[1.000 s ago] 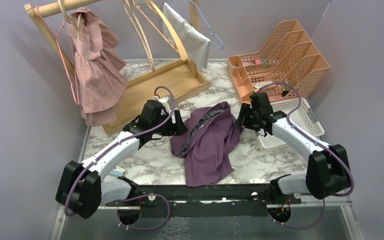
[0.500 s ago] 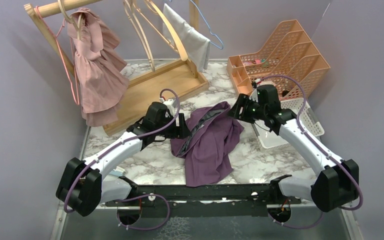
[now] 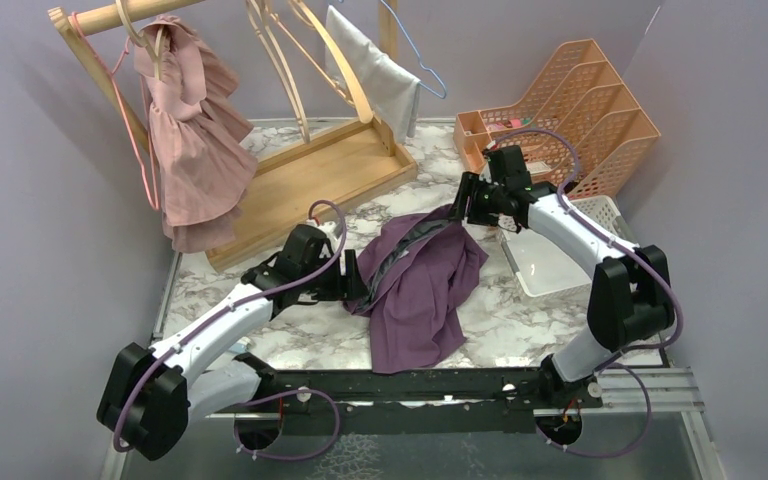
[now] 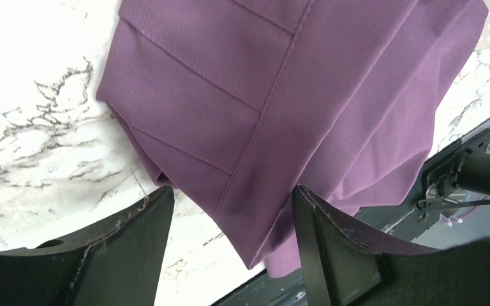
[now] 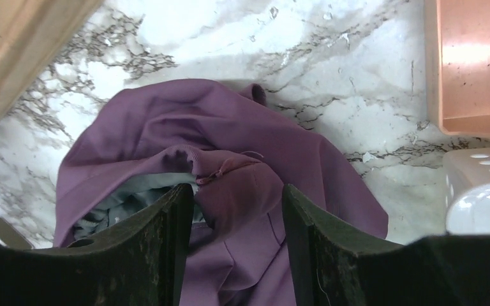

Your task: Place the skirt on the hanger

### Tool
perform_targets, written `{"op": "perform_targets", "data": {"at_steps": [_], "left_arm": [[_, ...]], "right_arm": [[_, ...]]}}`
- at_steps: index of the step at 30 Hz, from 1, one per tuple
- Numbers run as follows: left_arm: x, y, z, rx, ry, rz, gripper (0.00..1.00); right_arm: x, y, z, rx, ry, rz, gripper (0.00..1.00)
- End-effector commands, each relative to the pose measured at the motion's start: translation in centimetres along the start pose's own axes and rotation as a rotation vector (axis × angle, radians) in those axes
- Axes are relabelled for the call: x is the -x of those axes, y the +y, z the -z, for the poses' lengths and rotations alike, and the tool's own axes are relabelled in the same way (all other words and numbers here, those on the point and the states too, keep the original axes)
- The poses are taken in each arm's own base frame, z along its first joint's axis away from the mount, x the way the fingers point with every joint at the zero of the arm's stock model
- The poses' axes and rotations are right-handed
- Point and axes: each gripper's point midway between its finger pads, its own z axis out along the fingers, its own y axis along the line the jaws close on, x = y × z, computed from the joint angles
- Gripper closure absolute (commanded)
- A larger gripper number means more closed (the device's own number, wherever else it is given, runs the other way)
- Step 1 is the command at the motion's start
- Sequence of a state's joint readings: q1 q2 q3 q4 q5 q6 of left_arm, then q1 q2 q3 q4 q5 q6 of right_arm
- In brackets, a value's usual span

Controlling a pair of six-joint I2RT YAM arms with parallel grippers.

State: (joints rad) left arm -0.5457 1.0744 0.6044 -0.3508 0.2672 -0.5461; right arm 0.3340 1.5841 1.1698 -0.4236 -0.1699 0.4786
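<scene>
Positioning for pickup. Skirt (image 3: pixel 420 285): crumpled on tabletop (image 3: pixel 290 340) between both arms, with the hanger (image 3: pixel 340 70) well apart on the rack (image 3: pixel 310 175).
Left claw (image 3: pixel 353 283): fingers wide, astride the skirt's left fold, gripping nothing.
Right claw (image 3: pixel 462 206): parted over the waistband (image 5: pixel 223 167), empty.
Next, likely: pinch waistband, lift.
Since a second ago: right arm reached to the skirt's far end; left drew back.

Purple on the skirt (image 3: pixel 420 290) with a grey lining, white veined with grey across the counter (image 3: pixel 525 322), dusty pink on the dress (image 3: pixel 195 150), peach on the slotted organiser (image 3: pixel 600 120), white on the perforated basket (image 3: pixel 535 270), pale wood for the rack (image 3: pixel 310 175).
</scene>
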Motion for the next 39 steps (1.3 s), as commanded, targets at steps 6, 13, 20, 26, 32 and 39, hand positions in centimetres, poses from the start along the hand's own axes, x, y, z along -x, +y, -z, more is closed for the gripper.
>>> {"op": "perform_targets", "data": {"at_steps": [6, 13, 20, 26, 32, 39], "left_arm": [[-3.2, -0.3, 0.0, -0.045, 0.113, 0.062, 0.39], [-3.2, -0.3, -0.2, -0.035, 0.111, 0.058, 0.71], [2.9, -0.6, 3.7, 0.118, -0.066, 0.003, 1.0], [10.1, -3.1, 11.8, 0.222, -0.287, -0.053, 1.0], [14.6, -5.6, 19.4, 0.259, -0.459, -0.071, 1.0], [17.0, -8.4, 26.5, 0.214, -0.606, -0.095, 1.0]], "right_arm": [[-0.9, -0.6, -1.3, -0.004, 0.047, 0.057, 0.57], [-1.3, 0.6, -1.8, 0.081, 0.062, 0.083, 0.61], [0.9, -0.8, 1.9, -0.066, -0.024, 0.078, 0.99], [5.2, 0.3, 10.7, -0.124, -0.222, 0.104, 0.99], [7.4, 4.1, 19.1, -0.013, -0.339, 0.137, 0.99], [6.9, 8.7, 26.4, 0.206, -0.402, 0.184, 0.99]]}}
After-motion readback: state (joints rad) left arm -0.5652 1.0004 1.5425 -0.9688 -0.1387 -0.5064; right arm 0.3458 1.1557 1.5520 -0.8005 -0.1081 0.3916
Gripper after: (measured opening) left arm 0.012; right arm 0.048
